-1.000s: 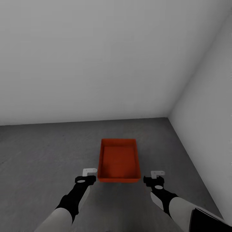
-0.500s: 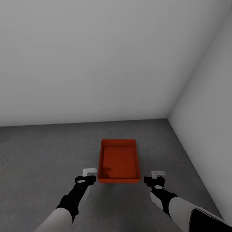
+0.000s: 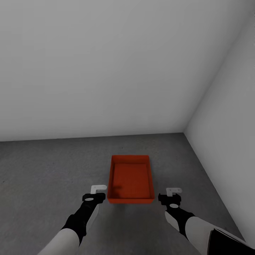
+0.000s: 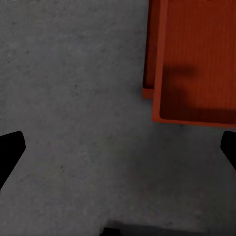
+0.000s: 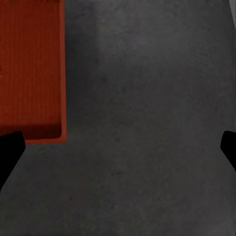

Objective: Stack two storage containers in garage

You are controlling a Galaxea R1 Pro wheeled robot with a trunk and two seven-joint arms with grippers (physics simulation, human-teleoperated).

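Two orange-red rectangular open-top bins (image 3: 131,179) sit stacked, one on top of the other, on the dark grey speckled concrete floor (image 3: 46,170) near the corner of two plain white walls (image 3: 106,67), the lower bin's edge (image 4: 149,59) peeking out beside the upper one. Both arms hang low with jaws spread wide and empty: the left gripper (image 3: 98,188) at the stack's 8 o'clock, the right gripper (image 3: 173,191) at its 4 o'clock, neither touching it.
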